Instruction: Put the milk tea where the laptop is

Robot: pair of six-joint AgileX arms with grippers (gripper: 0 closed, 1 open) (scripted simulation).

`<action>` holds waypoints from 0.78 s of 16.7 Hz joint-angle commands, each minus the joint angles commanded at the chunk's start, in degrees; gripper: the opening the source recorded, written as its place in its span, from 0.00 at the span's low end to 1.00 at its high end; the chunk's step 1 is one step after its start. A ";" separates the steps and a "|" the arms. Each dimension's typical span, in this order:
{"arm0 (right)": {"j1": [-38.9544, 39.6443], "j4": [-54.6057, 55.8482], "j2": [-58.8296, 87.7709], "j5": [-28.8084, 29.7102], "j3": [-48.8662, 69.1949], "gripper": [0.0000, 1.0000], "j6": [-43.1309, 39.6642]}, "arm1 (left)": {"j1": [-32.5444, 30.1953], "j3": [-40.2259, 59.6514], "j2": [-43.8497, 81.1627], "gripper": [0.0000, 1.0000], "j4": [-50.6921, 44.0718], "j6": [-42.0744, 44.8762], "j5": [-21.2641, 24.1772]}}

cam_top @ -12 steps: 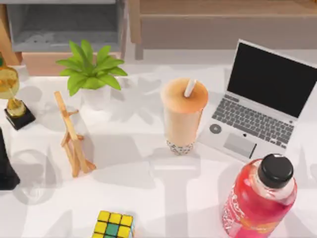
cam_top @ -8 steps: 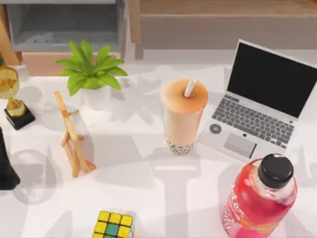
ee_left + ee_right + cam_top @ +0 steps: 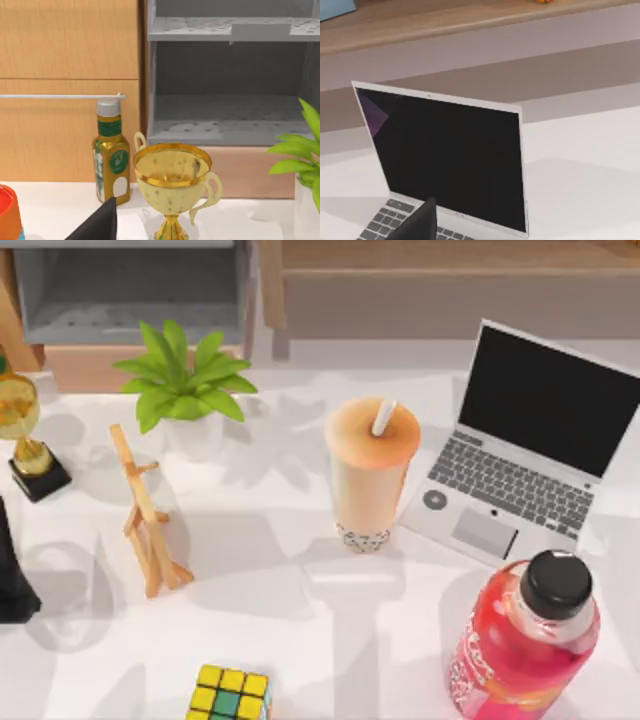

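1. Your milk tea (image 3: pixel 371 472) stands upright on the white worktop (image 3: pixel 300 640), just to the left of the laptop (image 3: pixel 528 445), close to its front corner but apart from it. Same spot as half a second ago; it hasn't budged.
2. The laptop is open, black screen up, keyboard facing the cup. Your right wrist view looks straight at that screen (image 3: pixel 447 160).
3. Left of the milk tea you've got the potted plant (image 3: pixel 185 380) and the wooden easel (image 3: pixel 148 515); farther left again, at the worktop's edge, the gold trophy (image 3: pixel 22 425).
4. In front of the milk tea: the colour cube (image 3: pixel 230 692) to the left, the pink-red bottle (image 3: pixel 525 645) to the right.
5. Nothing on the worktop has shifted since the earlier frames; a faint shadow near the bottle has changed.
6. Jaws, left and right: I can't tell their state.
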 joint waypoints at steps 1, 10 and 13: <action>2.86 -1.08 4.81 2.66 2.88 1.00 2.51 | 0.00 0.00 0.00 1.00 0.00 0.00 0.00; 29.44 -11.32 46.95 21.62 31.19 1.00 24.10 | 0.00 0.00 0.00 1.00 0.00 0.00 0.00; 35.85 -13.85 56.54 25.03 37.91 1.00 28.40 | 0.00 0.00 0.00 1.00 0.00 0.00 0.00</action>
